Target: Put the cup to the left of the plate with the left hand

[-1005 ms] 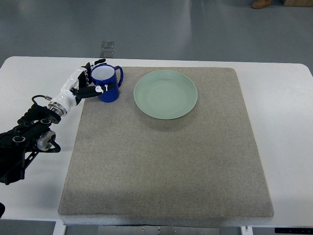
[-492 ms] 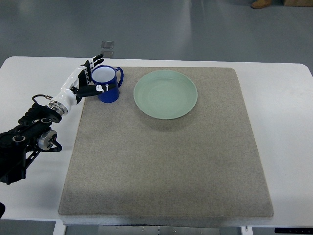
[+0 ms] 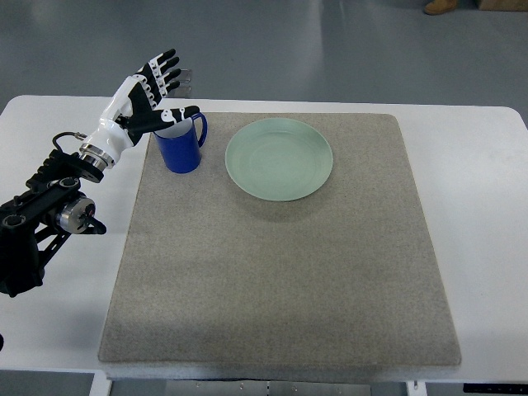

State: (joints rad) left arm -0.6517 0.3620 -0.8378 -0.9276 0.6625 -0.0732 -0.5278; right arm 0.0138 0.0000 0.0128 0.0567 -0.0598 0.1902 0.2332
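Blue glazed ceramic, the cup (image 3: pixel 181 143) stood upright on the grey felt mat (image 3: pixel 280 272) — handle turned toward the pale green round plate (image 3: pixel 279 159), just to the plate's left and apart from it. Most of its white interior was hidden behind my left hand (image 3: pixel 142 101), so I could not make out the rim's far side. That white-and-black hand hovered above the cup with its fingers (image 3: pixel 162 73) spread wide, holding nothing; whether the thumb brushed the rim I could not tell. Its dark arm (image 3: pixel 41 219) was cut off at the picture's left edge, over the white table (image 3: pixel 483 214).
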